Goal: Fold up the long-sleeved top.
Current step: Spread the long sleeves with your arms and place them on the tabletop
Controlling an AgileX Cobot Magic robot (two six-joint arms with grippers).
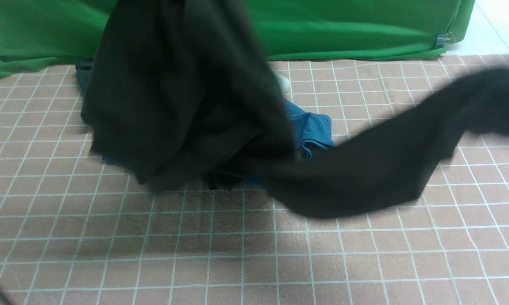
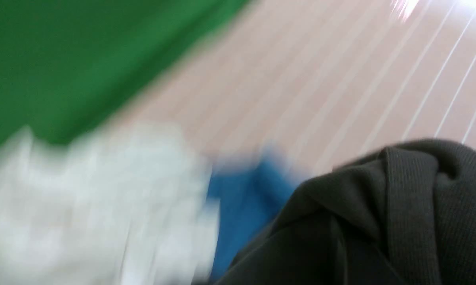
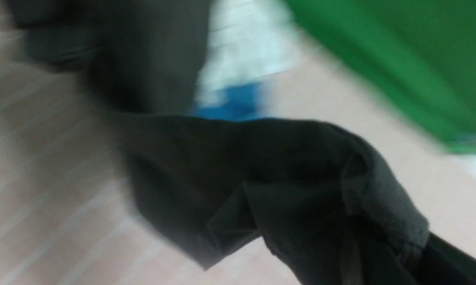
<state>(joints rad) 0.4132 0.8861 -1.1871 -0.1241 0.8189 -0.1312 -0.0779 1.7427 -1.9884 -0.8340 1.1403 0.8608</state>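
Pinkish-brown cloth with a white grid is seen spread over the table (image 1: 237, 254). A green cloth (image 1: 343, 29) is draped along the far edge, and a metal clip (image 1: 445, 40) is fixed at its right corner.

Long-sleeved top (image 1: 182, 93): black, raised off the table. The body hangs from above the top edge of the front view, left of centre, and its lower folds reach the pile beneath. One sleeve (image 1: 385, 169) is stretched low across the table toward the right edge of that view and is blurred.

Under and behind the top, a blue garment (image 1: 311, 127) lies crumpled. A white garment (image 1: 283, 82) just shows past the top's right edge. A dark garment (image 1: 83, 72) shows at the top's far left.

Left claw: hidden in all views. It is taken as closed. In the left wrist view a ribbed band (image 2: 410, 213) of the top is bunched close to the camera, consistent with a grip on the top.

Right claw: not clearly made out. It is taken as closed, with folded black fabric gathered directly before the right wrist camera, consistent with a grip on the top.

Both wrist views are heavily blurred, so finer detail cannot be read.
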